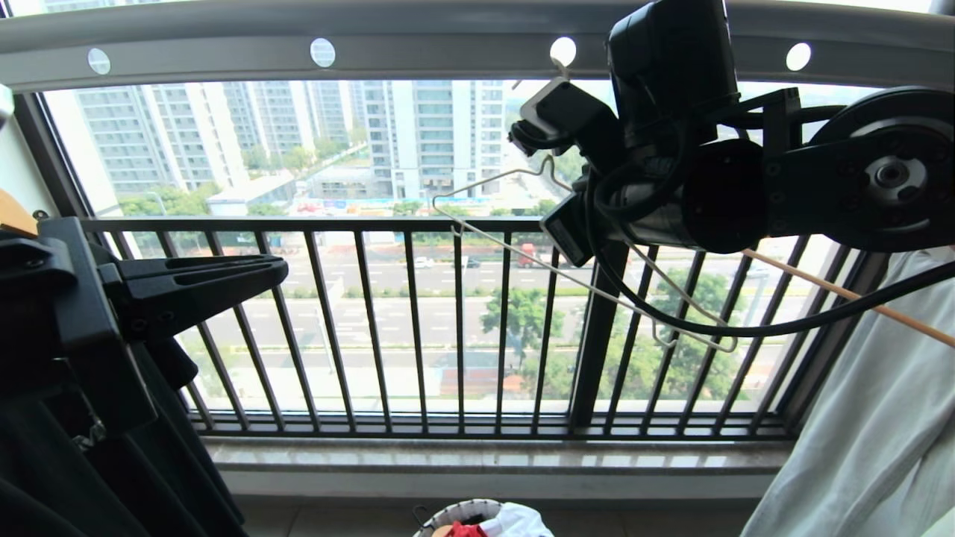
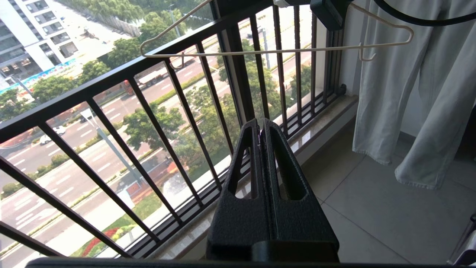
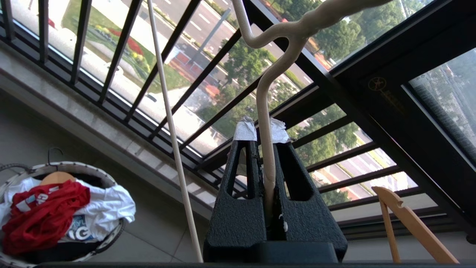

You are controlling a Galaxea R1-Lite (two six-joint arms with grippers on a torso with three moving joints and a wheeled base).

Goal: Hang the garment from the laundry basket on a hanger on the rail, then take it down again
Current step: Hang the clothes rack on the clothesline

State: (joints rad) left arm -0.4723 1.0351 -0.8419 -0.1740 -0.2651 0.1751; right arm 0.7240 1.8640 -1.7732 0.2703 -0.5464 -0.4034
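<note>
The right gripper (image 3: 264, 149) pinches the hanger (image 3: 262, 111) by one shoulder wire just below the neck, high up just under the rail (image 1: 448, 45). The left gripper (image 2: 259, 128), pressed together and empty, hovers by the window railing (image 1: 373, 224). The garment (image 3: 41, 212) lies in the basket (image 3: 111, 178) on the floor.

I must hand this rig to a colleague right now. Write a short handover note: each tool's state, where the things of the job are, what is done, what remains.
Right tool: shut on the wire hanger, gripping one shoulder wire just below the neck, raised just under the rail. In the head view the hook is close to one of the rail's holes; I cannot tell whether it is caught there.
Left tool: shut, holding nothing, low at the left by the window railing.
Red T-shirt: crumpled in the laundry basket on the floor, on top of a white T-shirt.
Done: the hanger is in the grip.
Left: put the red shirt on the hanger, hang it on the rail, then take it down again.
</note>
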